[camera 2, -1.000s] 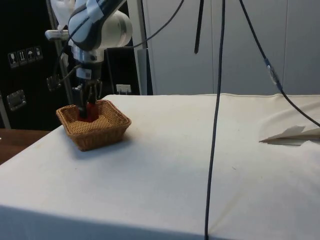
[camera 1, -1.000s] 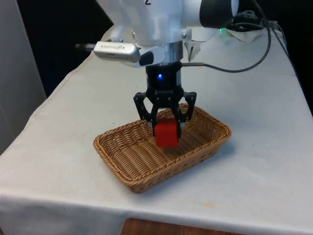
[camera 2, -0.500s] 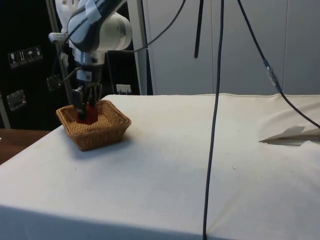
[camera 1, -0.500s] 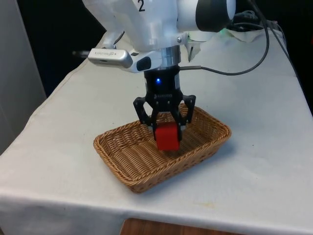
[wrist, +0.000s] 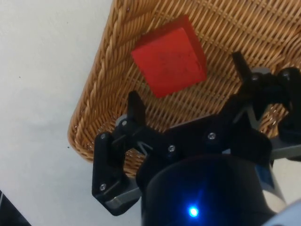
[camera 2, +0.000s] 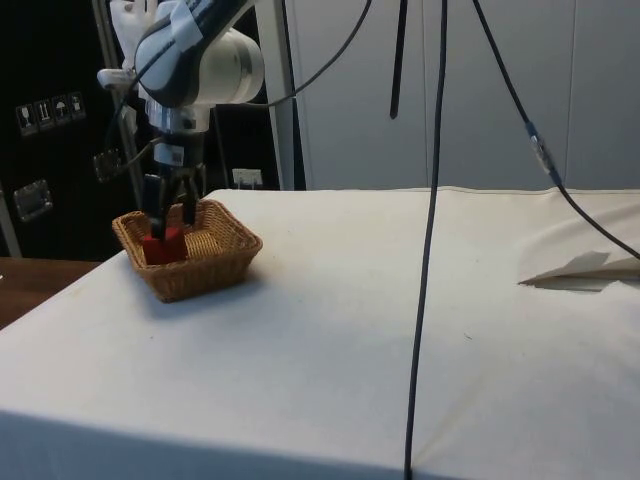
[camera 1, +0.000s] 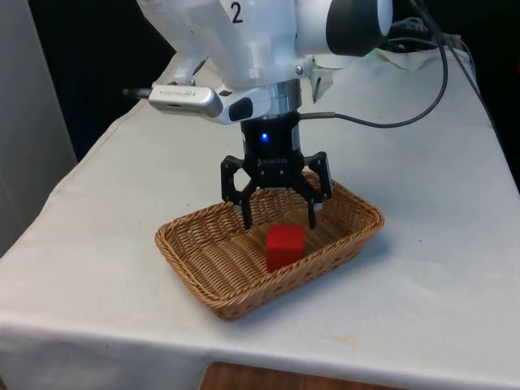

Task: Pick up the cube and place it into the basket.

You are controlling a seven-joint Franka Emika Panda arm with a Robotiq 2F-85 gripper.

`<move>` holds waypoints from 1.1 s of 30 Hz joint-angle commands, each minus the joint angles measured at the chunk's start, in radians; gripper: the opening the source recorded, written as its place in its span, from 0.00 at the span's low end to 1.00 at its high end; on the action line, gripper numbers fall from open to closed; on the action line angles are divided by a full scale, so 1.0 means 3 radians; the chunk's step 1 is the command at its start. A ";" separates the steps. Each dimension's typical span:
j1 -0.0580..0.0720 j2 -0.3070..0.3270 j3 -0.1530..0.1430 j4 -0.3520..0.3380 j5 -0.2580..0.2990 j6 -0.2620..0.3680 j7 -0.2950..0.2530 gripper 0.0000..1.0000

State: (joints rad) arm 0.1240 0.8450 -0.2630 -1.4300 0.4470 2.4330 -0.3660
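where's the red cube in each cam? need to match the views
Front view: the red cube lies inside the basket, below the open gripper.
Side view: the cube sits low in the basket, under the gripper.
Wrist view: the cube rests on the basket's weave, close to its rim, beyond the fingertips.
Shared landmark: the basket.
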 commanded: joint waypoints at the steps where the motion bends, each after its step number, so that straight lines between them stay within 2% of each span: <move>1: 0.0003 0.0000 0.0000 0.0000 0.0000 0.0000 0.0000 1.00; 6: 0.0000 0.0013 0.0003 0.0013 0.0007 0.0010 0.0003 1.00; 10: 0.0010 -0.0087 -0.0017 -0.0067 -0.0003 -0.0010 -0.0013 1.00; 11: 0.0003 -0.0020 -0.0010 -0.0003 0.0000 -0.0007 0.0000 1.00; 12: 0.0013 -0.0113 -0.0023 -0.0087 -0.0003 -0.0013 -0.0017 1.00; 18: 0.0017 -0.0310 -0.0037 -0.0270 0.0003 -0.0037 -0.0073 1.00; 19: 0.0010 -0.0267 -0.0033 -0.0207 0.0000 -0.0067 -0.0060 1.00; 21: 0.0017 -0.0417 -0.0037 -0.0380 0.0007 -0.0030 -0.0107 1.00; 27: 0.0007 -0.0623 -0.0027 -0.0607 0.0023 -0.0017 -0.0173 1.00; 28: 0.0010 -0.0587 -0.0037 -0.0560 0.0000 -0.0057 -0.0150 1.00; 30: 0.0003 -0.0723 -0.0027 -0.0723 0.0027 -0.0007 -0.0203 1.00; 33: 0.0003 -0.0810 -0.0027 -0.0833 0.0033 0.0003 -0.0233 1.00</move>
State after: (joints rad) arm 0.1270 0.6180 -0.2750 -1.6570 0.4470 2.4170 -0.4240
